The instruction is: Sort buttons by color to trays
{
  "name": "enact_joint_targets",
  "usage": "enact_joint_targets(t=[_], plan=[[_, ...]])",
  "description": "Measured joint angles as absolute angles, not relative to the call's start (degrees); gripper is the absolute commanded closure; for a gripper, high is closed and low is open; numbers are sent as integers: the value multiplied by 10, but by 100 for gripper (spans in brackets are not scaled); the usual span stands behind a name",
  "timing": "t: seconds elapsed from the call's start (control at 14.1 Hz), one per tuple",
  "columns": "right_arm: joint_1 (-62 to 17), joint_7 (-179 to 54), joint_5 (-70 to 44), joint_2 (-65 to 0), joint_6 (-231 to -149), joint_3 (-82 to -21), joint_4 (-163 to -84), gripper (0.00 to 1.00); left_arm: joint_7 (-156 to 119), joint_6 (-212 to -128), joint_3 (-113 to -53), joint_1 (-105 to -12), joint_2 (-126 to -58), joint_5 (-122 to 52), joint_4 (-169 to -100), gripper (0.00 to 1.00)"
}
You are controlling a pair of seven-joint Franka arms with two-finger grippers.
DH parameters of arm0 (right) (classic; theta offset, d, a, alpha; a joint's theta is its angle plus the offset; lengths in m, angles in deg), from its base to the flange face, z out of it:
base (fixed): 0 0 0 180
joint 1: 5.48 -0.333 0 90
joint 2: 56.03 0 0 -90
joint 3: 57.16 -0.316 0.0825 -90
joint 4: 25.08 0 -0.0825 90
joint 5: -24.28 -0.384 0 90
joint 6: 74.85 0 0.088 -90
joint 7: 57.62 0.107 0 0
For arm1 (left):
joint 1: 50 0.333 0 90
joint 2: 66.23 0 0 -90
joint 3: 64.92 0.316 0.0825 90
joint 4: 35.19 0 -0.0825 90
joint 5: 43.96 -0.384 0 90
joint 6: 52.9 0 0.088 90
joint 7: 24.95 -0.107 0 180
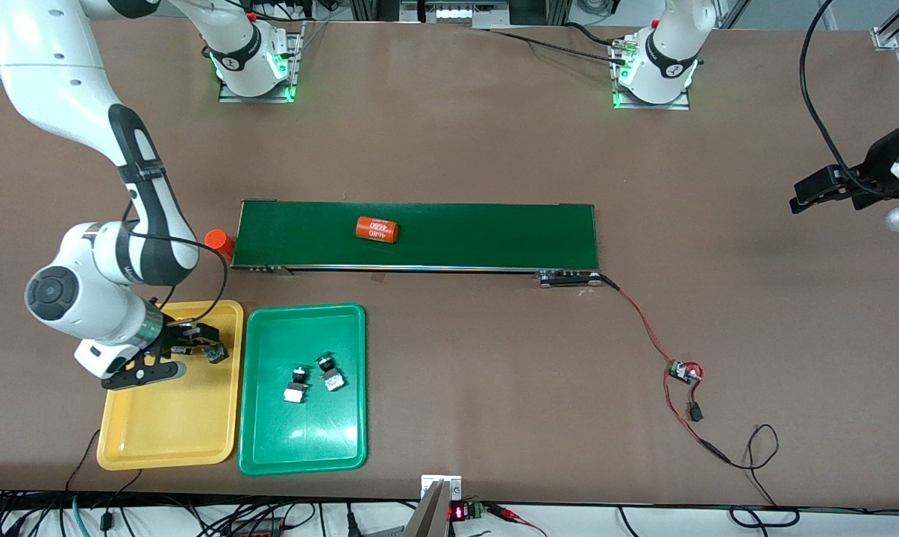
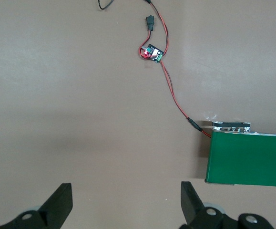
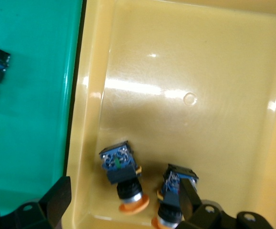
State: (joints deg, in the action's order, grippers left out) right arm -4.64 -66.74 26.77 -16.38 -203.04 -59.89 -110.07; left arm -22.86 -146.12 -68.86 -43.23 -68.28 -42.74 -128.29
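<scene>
Brown tabletop (image 1: 449, 149) carries conveyor belt (image 1: 494, 235).

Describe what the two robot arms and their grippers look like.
Both arms are glossy white with black joint bands and rounded shells. The right arm carries a thin black cable looping to its wrist and a black right gripper with angular black jaws. The left gripper is black too, cabled. Both bases glow green.
</scene>
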Motion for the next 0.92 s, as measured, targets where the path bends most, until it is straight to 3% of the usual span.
enact_joint_targets(t=[0.57,0.92], plan=[[-49,-665,268,-368,-1705,-599,-1087,0,-228,-1461,-696,-432,-682,-427,-1283,0],[-48,-658,268,-454,-1574,-599,-1095,0,-228,-1461,-696,-431,-674,-427,-1283,0]])
